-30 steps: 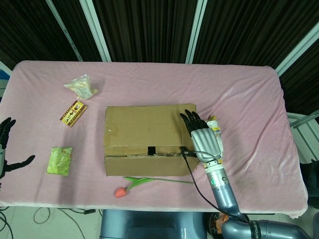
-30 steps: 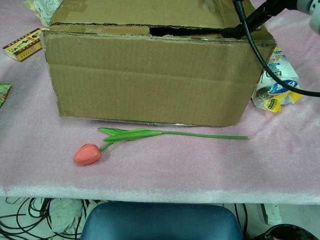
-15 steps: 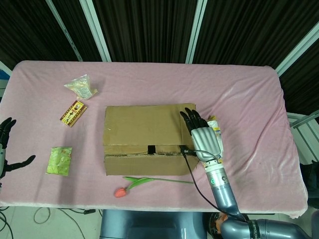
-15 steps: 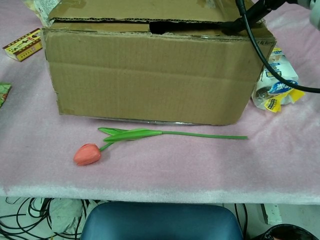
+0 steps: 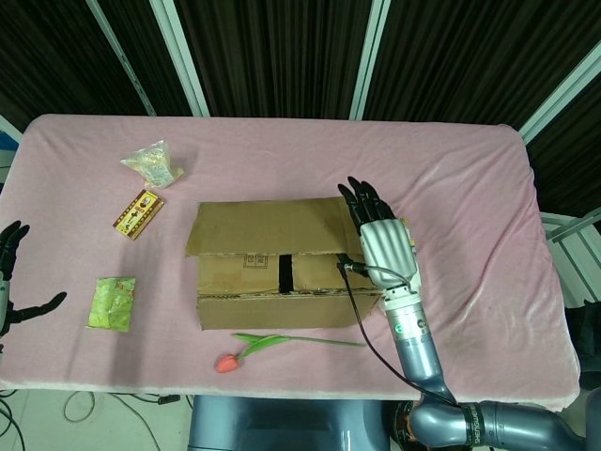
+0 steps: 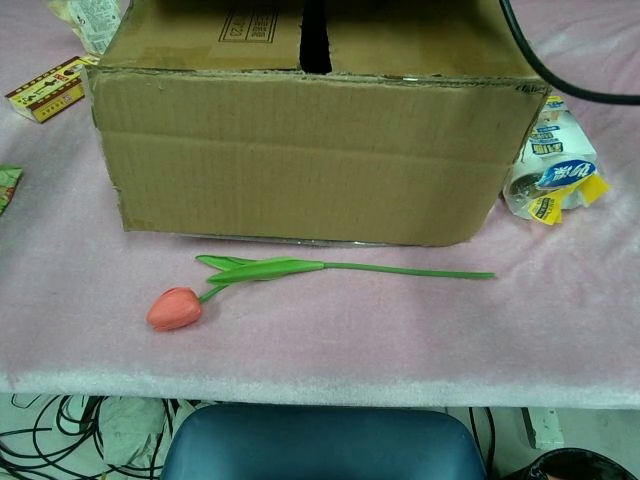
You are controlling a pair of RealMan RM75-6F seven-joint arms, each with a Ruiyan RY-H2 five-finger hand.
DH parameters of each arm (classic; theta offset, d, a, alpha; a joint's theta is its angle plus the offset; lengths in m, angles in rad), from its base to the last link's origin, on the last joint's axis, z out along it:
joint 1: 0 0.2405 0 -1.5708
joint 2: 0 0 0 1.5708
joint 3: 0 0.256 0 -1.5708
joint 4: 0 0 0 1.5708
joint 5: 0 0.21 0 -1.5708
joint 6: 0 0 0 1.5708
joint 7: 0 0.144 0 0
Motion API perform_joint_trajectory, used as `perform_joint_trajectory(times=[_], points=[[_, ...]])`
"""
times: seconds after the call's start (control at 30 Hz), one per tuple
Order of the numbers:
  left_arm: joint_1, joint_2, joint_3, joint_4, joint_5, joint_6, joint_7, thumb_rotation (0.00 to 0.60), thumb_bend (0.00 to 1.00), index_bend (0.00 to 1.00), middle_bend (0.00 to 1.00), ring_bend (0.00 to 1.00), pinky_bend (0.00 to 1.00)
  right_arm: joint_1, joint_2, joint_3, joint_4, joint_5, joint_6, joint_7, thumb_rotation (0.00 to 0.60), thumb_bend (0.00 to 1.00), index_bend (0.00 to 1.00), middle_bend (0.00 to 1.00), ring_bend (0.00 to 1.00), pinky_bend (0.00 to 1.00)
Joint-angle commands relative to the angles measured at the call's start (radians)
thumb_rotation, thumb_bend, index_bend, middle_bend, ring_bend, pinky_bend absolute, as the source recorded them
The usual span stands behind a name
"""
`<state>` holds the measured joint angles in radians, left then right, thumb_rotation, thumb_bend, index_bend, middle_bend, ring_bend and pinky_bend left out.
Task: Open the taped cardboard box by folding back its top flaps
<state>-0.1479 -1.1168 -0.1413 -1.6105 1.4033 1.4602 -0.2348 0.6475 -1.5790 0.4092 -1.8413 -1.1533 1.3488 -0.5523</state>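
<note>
The cardboard box (image 5: 282,299) sits mid-table, filling the top of the chest view (image 6: 310,140). Its far top flap (image 5: 268,227) is lifted and tilted back, exposing two inner flaps with a dark gap (image 6: 316,35) between them. My right hand (image 5: 377,237) is at the flap's right end, fingers stretched along it and holding it up; the thumb is at its near edge. Only its black cable (image 6: 560,88) shows in the chest view. My left hand (image 5: 11,282) hangs at the table's far left edge, fingers spread, holding nothing.
A red tulip (image 6: 250,285) lies in front of the box. A white packet (image 6: 552,170) lies against the box's right side. Left of the box are a snack bag (image 5: 155,164), a small patterned carton (image 5: 138,213) and a green packet (image 5: 113,303).
My right hand has risen and moved back, lifting the far top flap from flat to tilted up; the inner flaps now show. The left hand has not moved.
</note>
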Motion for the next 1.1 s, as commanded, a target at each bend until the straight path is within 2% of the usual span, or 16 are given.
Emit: perform_joint_trajectory(times=[0.03,0.27,0.4,0.6,0.73,0.87,1.1], points=[[0.000,0.000,0.000,0.001,-0.001,0.000,0.000,0.600,0.10,0.00,0.00,0.00,0.04,0.030,0.013,0.042,0.012,0.024,-0.010,-0.013,0.600,0.36,0.00,0.00,0.00,0.23],[-0.001,-0.003,-0.003,0.005,-0.005,-0.002,0.006,0.600,0.10,0.00,0.00,0.00,0.04,0.154,0.005,0.197,0.100,0.158,-0.055,-0.036,0.600,0.36,0.00,0.00,0.00,0.23],[-0.001,-0.004,-0.003,0.005,-0.007,-0.003,0.005,0.600,0.10,0.00,0.00,0.00,0.04,0.215,0.001,0.239,0.169,0.209,-0.079,-0.057,0.600,0.36,0.00,0.00,0.00,0.23],[-0.002,-0.004,-0.003,0.008,-0.007,-0.007,0.006,0.600,0.10,0.00,0.00,0.00,0.04,0.283,-0.006,0.259,0.266,0.265,-0.113,-0.078,0.600,0.35,0.00,0.00,0.00,0.23],[-0.004,-0.005,-0.004,0.009,-0.011,-0.011,0.008,0.600,0.10,0.00,0.00,0.00,0.04,0.350,-0.030,0.260,0.383,0.304,-0.148,-0.098,0.600,0.33,0.00,0.00,0.00,0.23],[-0.004,-0.005,-0.004,0.006,-0.013,-0.014,0.007,0.600,0.10,0.00,0.00,0.00,0.04,0.433,-0.091,0.266,0.527,0.359,-0.181,-0.101,0.600,0.32,0.00,0.00,0.00,0.23],[-0.005,-0.004,-0.004,0.006,-0.021,-0.024,-0.001,0.600,0.10,0.00,0.00,0.00,0.04,0.505,-0.131,0.264,0.669,0.378,-0.211,-0.074,0.600,0.32,0.00,0.00,0.00,0.23]])
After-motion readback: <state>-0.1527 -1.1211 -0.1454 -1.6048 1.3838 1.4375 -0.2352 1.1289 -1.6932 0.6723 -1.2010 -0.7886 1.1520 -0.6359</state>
